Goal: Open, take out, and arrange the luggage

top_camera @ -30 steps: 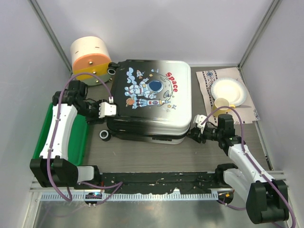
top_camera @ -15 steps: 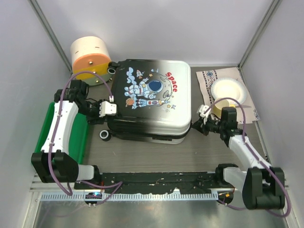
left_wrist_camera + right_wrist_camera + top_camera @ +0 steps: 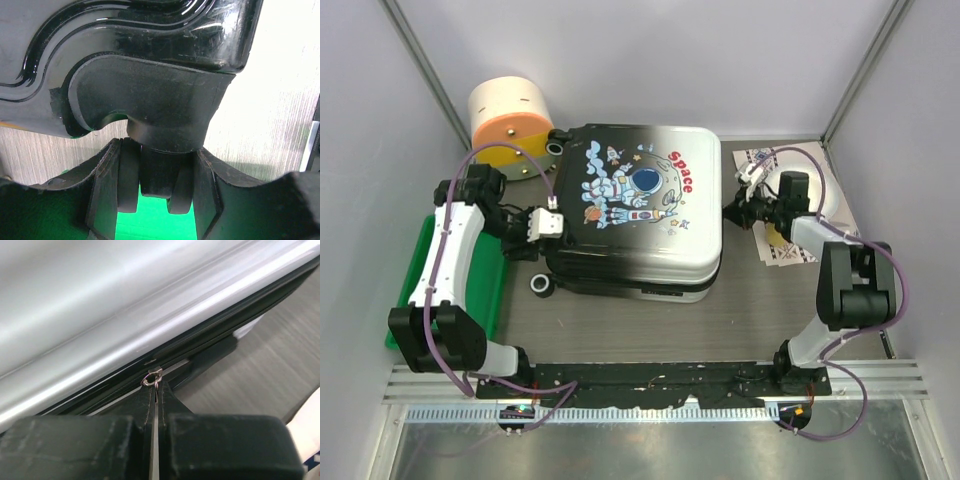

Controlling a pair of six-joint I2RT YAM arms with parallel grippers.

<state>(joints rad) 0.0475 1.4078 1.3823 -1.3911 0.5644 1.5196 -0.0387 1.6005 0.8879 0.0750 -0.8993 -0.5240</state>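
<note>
Right pincer [image 3: 156, 388] pinches one zip pull [image 3: 151, 378]; left pincer [image 3: 156, 151] clamps one wheel [image 3: 129, 181] of the one luggage [image 3: 640, 222]

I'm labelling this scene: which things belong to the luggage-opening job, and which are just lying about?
Job: luggage, zipper pull, left claw, right claw.
Lying about: green tray, cream-and-orange cylinder, paper plate, patterned mat.

Left arm [image 3: 445, 260] bent inward, fingers [image 3: 102, 200] half-closed; right arm [image 3: 842, 285] folded, fingers [image 3: 142, 404] tight together.
</note>
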